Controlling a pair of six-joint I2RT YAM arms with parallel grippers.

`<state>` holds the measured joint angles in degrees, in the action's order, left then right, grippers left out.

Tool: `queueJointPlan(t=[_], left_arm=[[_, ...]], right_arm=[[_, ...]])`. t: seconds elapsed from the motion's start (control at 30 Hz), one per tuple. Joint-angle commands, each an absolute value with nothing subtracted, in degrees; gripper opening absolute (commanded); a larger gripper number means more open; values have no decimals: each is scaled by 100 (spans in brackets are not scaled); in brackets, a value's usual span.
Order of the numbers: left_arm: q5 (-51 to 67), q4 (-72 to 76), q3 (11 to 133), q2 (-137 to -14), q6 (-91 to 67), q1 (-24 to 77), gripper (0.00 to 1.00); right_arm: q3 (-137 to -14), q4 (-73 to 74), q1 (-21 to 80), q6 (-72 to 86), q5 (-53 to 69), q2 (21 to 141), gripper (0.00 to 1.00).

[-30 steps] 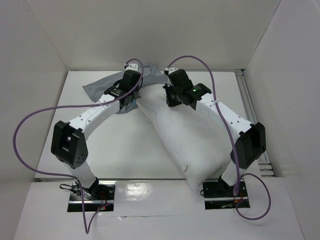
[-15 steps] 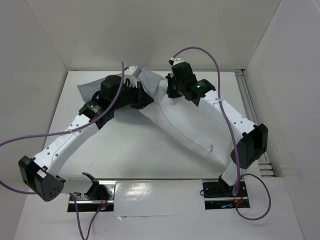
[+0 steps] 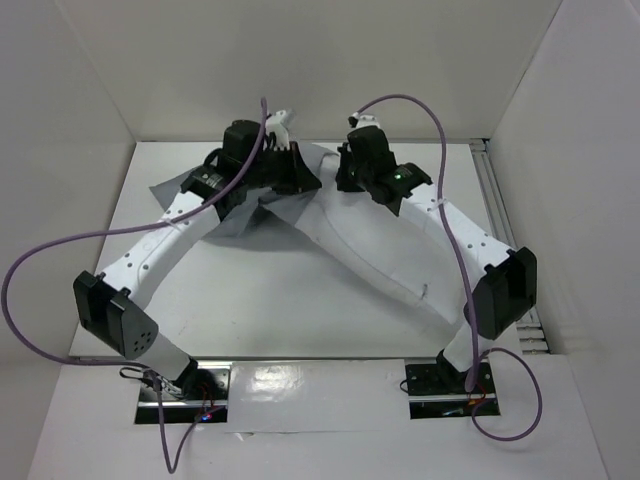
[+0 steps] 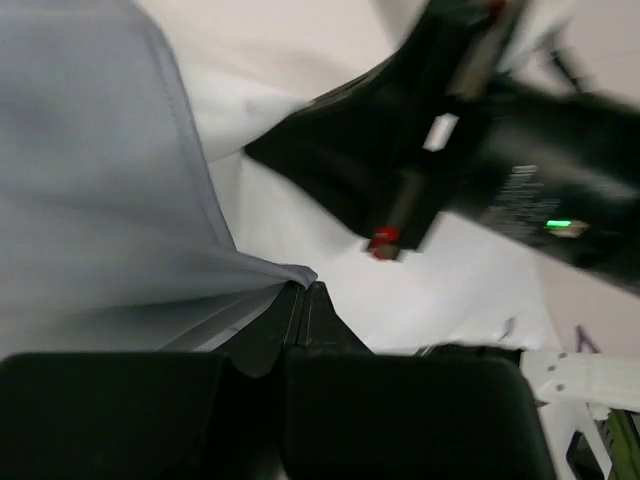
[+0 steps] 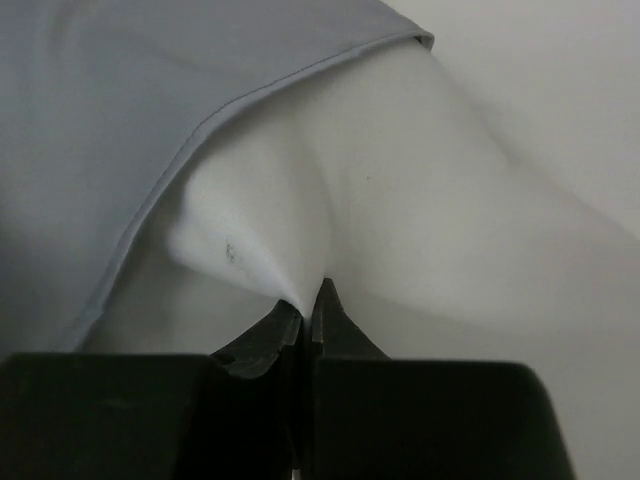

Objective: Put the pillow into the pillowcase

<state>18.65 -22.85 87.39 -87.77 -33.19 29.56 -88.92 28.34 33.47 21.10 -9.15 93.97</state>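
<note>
- The left gripper [image 4: 300, 297] is clenched on the hem of the grey pillowcase [image 4: 90, 200].
- The right gripper [image 5: 308, 303] pinches the far end of the white pillow [image 5: 420, 200], just beside the pillowcase edge; the pillow lies diagonally.

Links [image 3: 150, 252] are white, joints [image 3: 112, 315] black, cables [image 3: 398, 97] purple; left end effector [image 4: 300, 295] and right end effector [image 5: 308, 305] are black.

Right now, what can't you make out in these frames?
Top view: how far the pillow sits inside the pillowcase; the left wrist and right wrist cover the opening.
Top view: pillow's near end, behind the elbow of the right arm.
Left wrist view: the right arm, motion-blurred.
Right wrist view: pillowcase extent, cut off by top and left edges.
</note>
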Motion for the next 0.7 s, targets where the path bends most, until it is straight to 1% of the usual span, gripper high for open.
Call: queueJointPlan(t=[0.0, 0.03, 0.07, 0.1, 0.17, 0.2, 0.23, 0.3, 0.33, 0.37, 0.4, 0.43, 0.47, 0.5, 0.53, 0.57, 0.6, 0.67], left_arm=[[2557, -2145, 9502, -8535, -3374, 3059, 0], [2610, -2145, 9318, -8412, -3488, 3146, 0], [2523, -2014, 8681, -8037, -3559, 3277, 0], [2462, -2013, 8240, -7798, -3647, 3348, 0], [2461, -1636, 7204, -7306, -4042, 3480, 0], [2313, -1522, 6259, -7086, -4191, 3480, 0], [2259, -1468, 5901, -6727, -4462, 3480, 0], [2102, -1520, 5416, -6444, -4465, 3480, 0], [1970, -1668, 5414, -6329, -4465, 3480, 0], [1821, -2175, 5571, -6276, -4204, 3480, 3], [1654, -2484, 6016, -6275, -4045, 3480, 12], [1339, -2792, 6290, -6345, -3869, 3480, 25], [1179, -3091, 6580, -6494, -3571, 3480, 57], [1021, -3616, 7140, -6565, -3429, 3480, 65], [680, -3839, 7406, -6635, -3332, 3480, 69], [529, -4006, 7627, -6636, -3209, 3480, 72], [379, -4121, 7820, -6714, -3156, 3480, 71], [-76, -4403, 8322, -6864, -3094, 3428, 64]], right_arm=[[-9423, 2188, 3453, 2171, -1178, 8930, 0], [-9274, 2188, 3619, 2171, -1178, 8869, 0], [-8837, 2032, 3708, 2249, -1230, 8712, 0], [-8833, 1978, 3805, 2320, -1230, 8658, 0], [-8089, 1873, 4060, 2583, -1117, 8579, 0], [-7651, 1802, 4113, 2688, -1055, 8578, 0], [-7455, 1750, 4235, 2863, -924, 8578, 0], [-7191, 1627, 4367, 2979, -836, 8630, 0], [-7120, 1565, 4473, 2979, -835, 8631, 0], [-7119, 1564, 4526, 2979, -739, 8683, 0], [-7197, 1738, 4526, 2979, -738, 8736, 0], [-7433, 1888, 4613, 2979, -738, 8736, 3], [-7575, 2055, 4675, 2832, -738, 8806, 14], [-7715, 2439, 4676, 2830, -1008, 8807, 29], [-7978, 2643, 4737, 2752, -1176, 8807, 44], [-8076, 2837, 4737, 2751, -1378, 8746, 67], [-8147, 3013, 4737, 2751, -1850, 8589, 73], [-8208, 3523, 4737, 2751, -2370, 8360, 80]])
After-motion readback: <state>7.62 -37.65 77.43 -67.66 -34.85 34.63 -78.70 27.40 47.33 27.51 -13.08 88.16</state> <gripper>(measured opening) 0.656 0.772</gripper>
